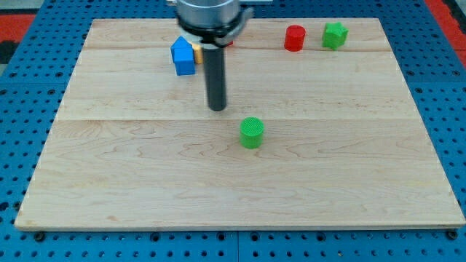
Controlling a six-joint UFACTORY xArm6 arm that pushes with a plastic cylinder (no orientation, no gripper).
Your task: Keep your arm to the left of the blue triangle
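Note:
My tip [217, 108] rests on the wooden board [131, 189] a little above and to the left of the green cylinder [252, 132]. A blue block [183, 57] with a peaked top stands near the view's top, up and to the left of my tip, close beside the rod. A small piece of a yellow block [196, 53] shows between the blue block and the rod; the rest is hidden by the arm. A sliver of red [228, 42] shows just right of the arm's body.
A red cylinder [294, 38] and a green star-like block [335, 34] stand at the view's top right. The board lies on a blue perforated table [22, 87].

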